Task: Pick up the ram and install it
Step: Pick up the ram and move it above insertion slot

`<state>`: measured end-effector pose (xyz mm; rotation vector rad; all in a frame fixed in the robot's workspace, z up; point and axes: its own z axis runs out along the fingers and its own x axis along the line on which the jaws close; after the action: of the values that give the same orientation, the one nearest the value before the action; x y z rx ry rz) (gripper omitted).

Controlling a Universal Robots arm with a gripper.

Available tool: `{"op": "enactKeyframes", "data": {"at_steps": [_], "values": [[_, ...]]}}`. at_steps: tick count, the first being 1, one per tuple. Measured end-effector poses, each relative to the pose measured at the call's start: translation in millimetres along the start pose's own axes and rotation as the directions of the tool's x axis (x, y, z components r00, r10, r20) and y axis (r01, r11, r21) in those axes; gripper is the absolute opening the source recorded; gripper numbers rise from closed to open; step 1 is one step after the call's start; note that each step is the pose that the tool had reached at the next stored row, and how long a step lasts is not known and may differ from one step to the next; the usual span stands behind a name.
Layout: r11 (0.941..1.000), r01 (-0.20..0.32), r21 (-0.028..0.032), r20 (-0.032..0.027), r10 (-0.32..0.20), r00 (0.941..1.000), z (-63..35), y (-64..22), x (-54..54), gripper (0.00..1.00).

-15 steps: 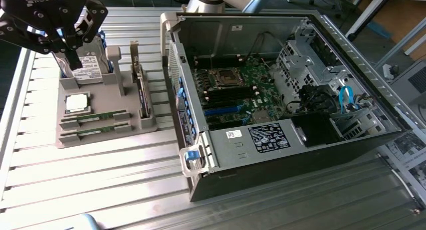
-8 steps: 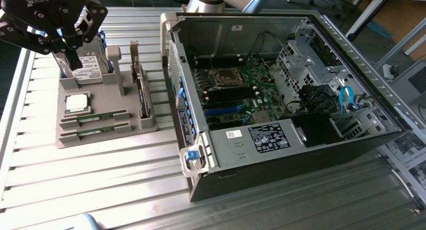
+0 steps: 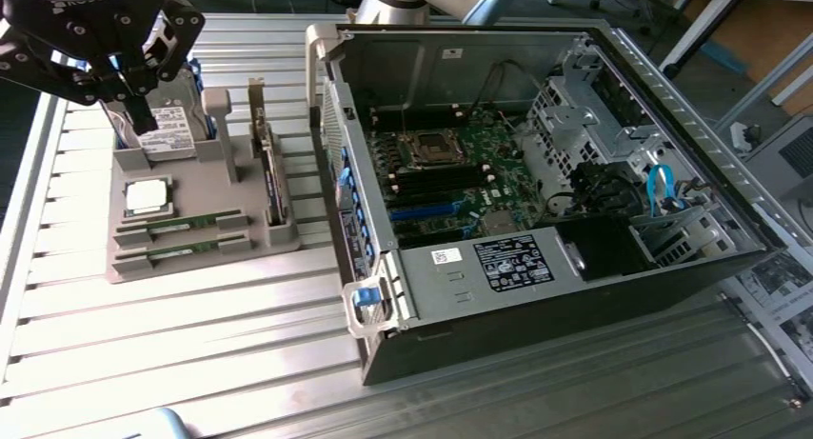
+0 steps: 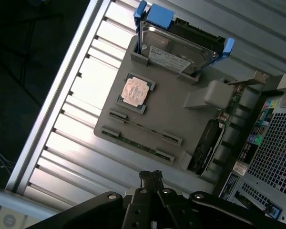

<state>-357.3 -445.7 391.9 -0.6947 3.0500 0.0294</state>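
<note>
Firstly, in the exterior view, the gripper hangs over the hard drive, which stands on the far side of the CPU from the ram. Its jaws are together and hold nothing. The ram sits in a slot of the grey tray, just beside the CPU, with a second stick parallel to it, one slot further from the CPU. The open case stands well apart from the CPU, past the tray's edge.

Next, in the wrist view, the gripper shows closed fingertips with nothing between them. It is near the tray on the ram's side, away from the CPU. The ram reads as a thin line running between its two end holders, so it seems to stand on its long edge. The second stick lies just beyond it from the CPU. The hard drive is on the CPU's opposite side.

As a judgement, the ram should be very light and stiff, but thin and fragile: the chips and the contact edge would not take a squeeze or a twist. The best hold looks like the two flat faces near the middle of the upper edge, between the end holders, with a light, square grip.
</note>
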Motion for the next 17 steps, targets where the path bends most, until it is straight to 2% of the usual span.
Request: {"op": "enactKeyframes", "data": {"at_steps": [17], "values": [[0.9979,0.064,0.0061,-0.0047,-0.064,0.9980,0.2,0.0,0.0,0.11]]}}
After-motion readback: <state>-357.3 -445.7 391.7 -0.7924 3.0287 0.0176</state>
